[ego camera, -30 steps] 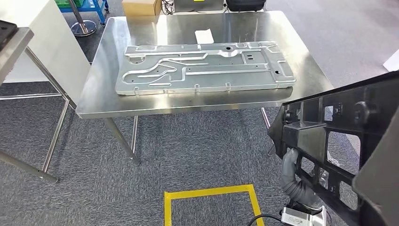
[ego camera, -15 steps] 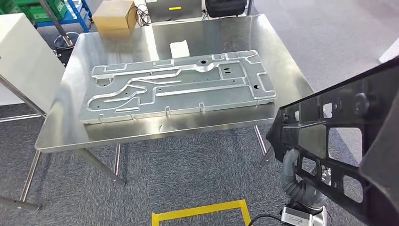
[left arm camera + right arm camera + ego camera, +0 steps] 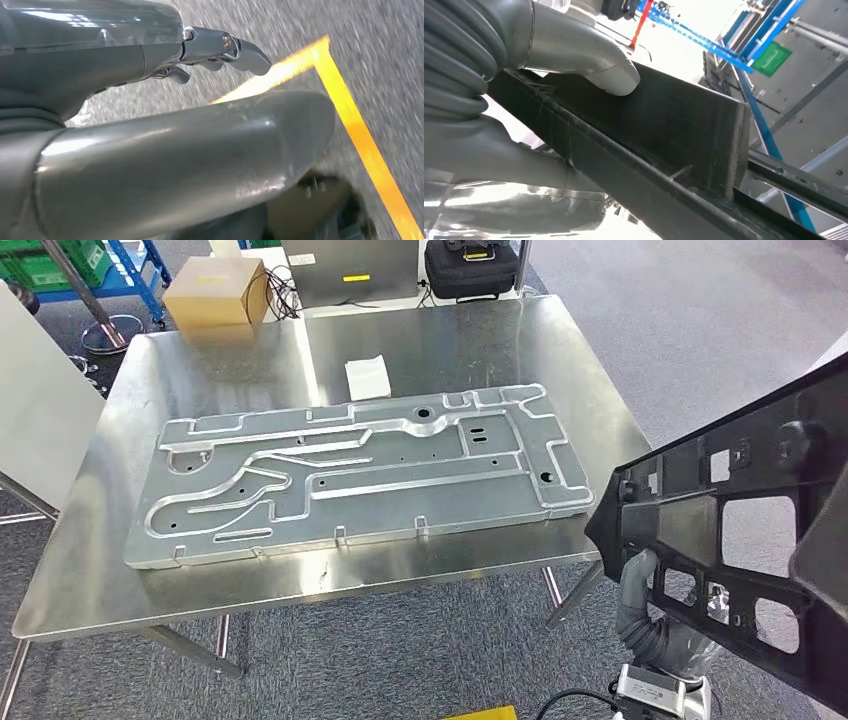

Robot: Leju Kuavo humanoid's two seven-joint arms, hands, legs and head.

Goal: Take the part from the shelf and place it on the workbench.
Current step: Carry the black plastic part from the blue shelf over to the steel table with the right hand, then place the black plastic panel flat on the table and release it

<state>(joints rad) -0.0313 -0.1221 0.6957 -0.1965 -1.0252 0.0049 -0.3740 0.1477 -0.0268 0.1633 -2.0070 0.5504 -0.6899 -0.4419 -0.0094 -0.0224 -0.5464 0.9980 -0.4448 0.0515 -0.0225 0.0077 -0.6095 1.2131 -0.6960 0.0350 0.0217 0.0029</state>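
While the black plastic frame part with rectangular cut-outs (image 3: 740, 540) hangs at the right of the head view, off the edge of the shiny stainless-steel worktop (image 3: 460, 340), the right robot hand (image 3: 524, 100) has it firmly clamped! In the right wrist view the thick grey thumb (image 3: 589, 55) presses down on the part's flat black face (image 3: 674, 120) and the other fingers wrap under its lower edge. The part sits tilted, its near corner just beside the worktop's front right corner, not resting on it.

On the worktop lies a large flat silver metal panel with stamped grooves and small holes (image 3: 350, 475), stretched across most of the surface, and behind it a small white folded paper (image 3: 367, 377) sits just beyond the panel's far edge. Past the worktop stand a brown cardboard box (image 3: 212, 290) and a black bag (image 3: 470, 265).

Over to the left robot hand (image 3: 210, 52): it hangs above grey carpet with a strip of yellow floor tape (image 3: 360, 135) beneath it. Its fingers (image 3: 245, 52) hold nothing and curl slightly, with the thumb well apart from them — an open, empty hand.
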